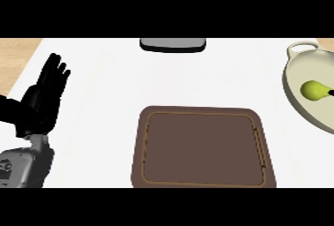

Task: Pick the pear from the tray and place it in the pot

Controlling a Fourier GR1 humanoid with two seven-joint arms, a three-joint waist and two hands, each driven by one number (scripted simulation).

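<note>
Closest to the robot, a brown tray (pixel 202 148) with rounded corners and a thin lighter line running inside its rim lies flat on the white counter (pixel 111 88), and nothing sits on it. At the lower left the robot's grey forearm (pixel 26 165) comes up from the edge. Above it the black left hand (pixel 42 99) rests with its fingers straight and spread, pointing away from the robot, holding nothing. It stands well apart from the tray.

Farther off, at the right edge, a cream-coloured pot (pixel 297 70) with a loop handle at its far end is partly cut off by the view. The yellow-green pear (pixel 314 90) lies inside it, on the pot's floor. At the far side of the counter, a grey, dark-edged object (pixel 173 44) shows only in part. The right hand is out of sight.
</note>
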